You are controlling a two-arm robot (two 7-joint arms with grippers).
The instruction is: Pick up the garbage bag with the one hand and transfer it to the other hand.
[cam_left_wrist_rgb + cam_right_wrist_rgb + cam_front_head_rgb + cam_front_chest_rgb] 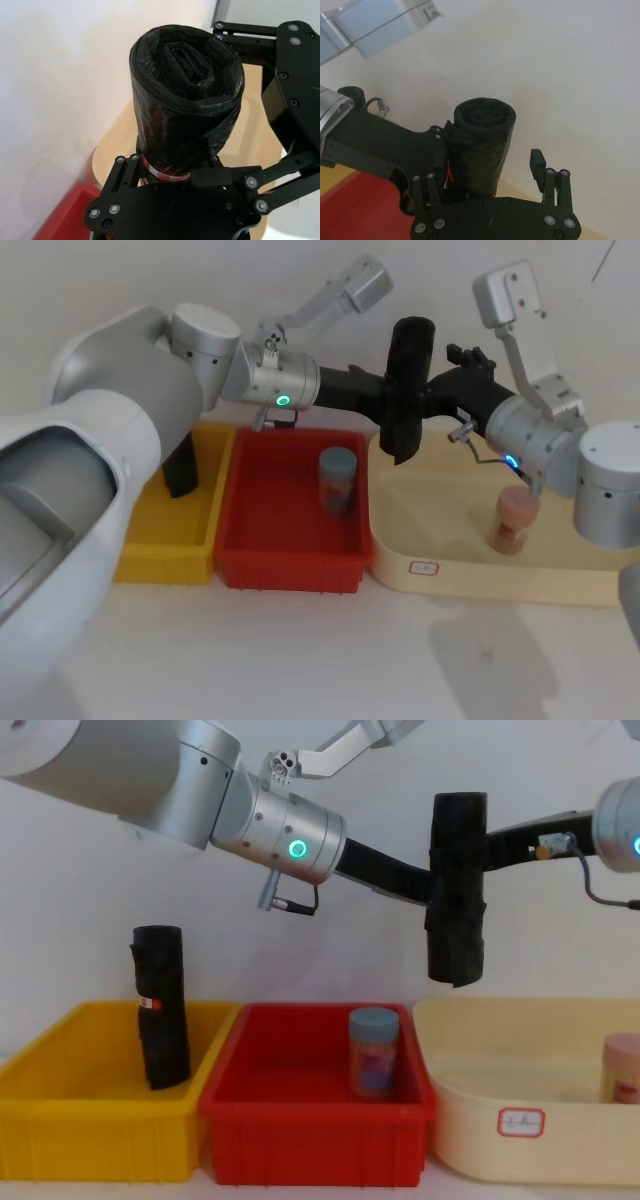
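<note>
The thick silver-armed left gripper (392,392) pinches the black rolled plastic garbage bag (455,885) upright in mid-air, high above the red plastic bin's (300,1140) right rim. The slim black right gripper (487,167) straddles it with jaws spread. The pickup looks done, the handover not yet. Open air surrounds the roll, and a white wall stands behind.
</note>
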